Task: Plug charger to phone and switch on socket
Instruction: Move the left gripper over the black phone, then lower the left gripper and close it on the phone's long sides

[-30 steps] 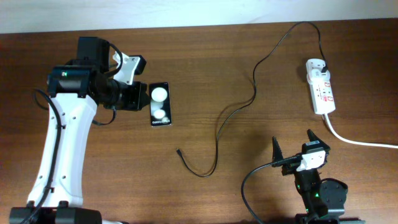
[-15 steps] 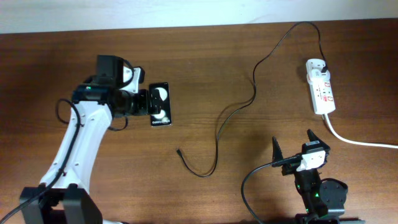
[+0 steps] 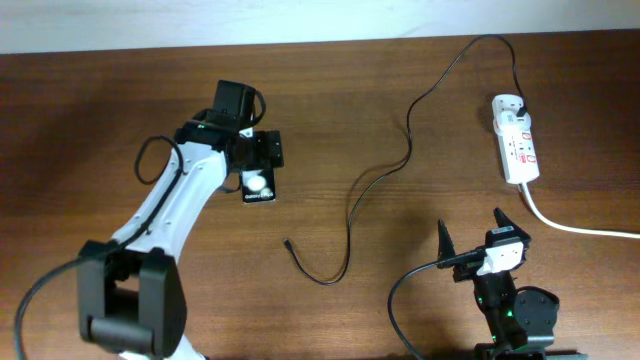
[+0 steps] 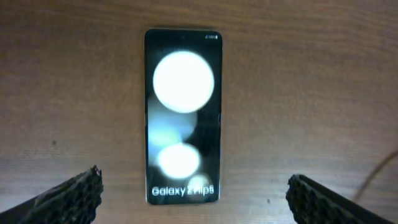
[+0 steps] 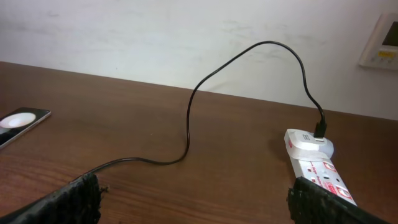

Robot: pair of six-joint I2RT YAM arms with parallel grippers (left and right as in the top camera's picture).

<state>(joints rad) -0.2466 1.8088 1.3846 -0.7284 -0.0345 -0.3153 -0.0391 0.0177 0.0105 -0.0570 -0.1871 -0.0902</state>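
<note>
The brown wooden surface (image 3: 120, 80) fills the overhead view, with a pale wall (image 5: 155, 37) behind its far edge. A beige wall panel (image 5: 385, 40) is cut off at the edge of the right wrist view. The left arm (image 3: 175, 205) reaches over the surface, and the left gripper (image 3: 262, 150) hides the far end of the phone (image 3: 259, 186) from above. Its own camera shows only the tips of the jaws, wide apart, with the phone lying flat between them and its white lettering blurred. The right gripper (image 3: 472, 235) sits at the near edge, jaws apart and empty. The socket (image 3: 516, 150) lies far right, and its white cord (image 3: 570, 228) runs out of view. The charger (image 3: 408, 150) winds from the socket's black plug (image 3: 522, 103) to the connector tip (image 3: 288, 241), which lies bare, well apart from the phone.
</note>
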